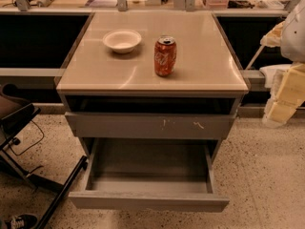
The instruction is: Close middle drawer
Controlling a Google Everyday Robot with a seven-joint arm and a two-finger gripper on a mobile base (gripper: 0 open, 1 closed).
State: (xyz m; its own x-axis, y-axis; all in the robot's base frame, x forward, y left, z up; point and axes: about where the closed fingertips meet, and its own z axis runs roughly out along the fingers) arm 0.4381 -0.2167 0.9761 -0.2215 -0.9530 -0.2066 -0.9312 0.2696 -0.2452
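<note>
The middle drawer [148, 200] is pulled far out of the grey cabinet. Its flat, plain front faces me low in the view, and its grey tray interior [150, 163] holds nothing. Above it, the drawer front with white scratch marks [143, 126] stands out slightly. My gripper [280, 109] hangs at the right edge of the view, pale and yellowish. It is to the right of the cabinet, above the floor, apart from both drawers.
A white bowl [122, 40] and a red cola can [165, 56] stand on the beige cabinet top [209, 75]. A dark chair [14, 116] with black legs [62, 190] is at the left, close to the open drawer's left corner. A shoe [19, 221] is at the bottom left.
</note>
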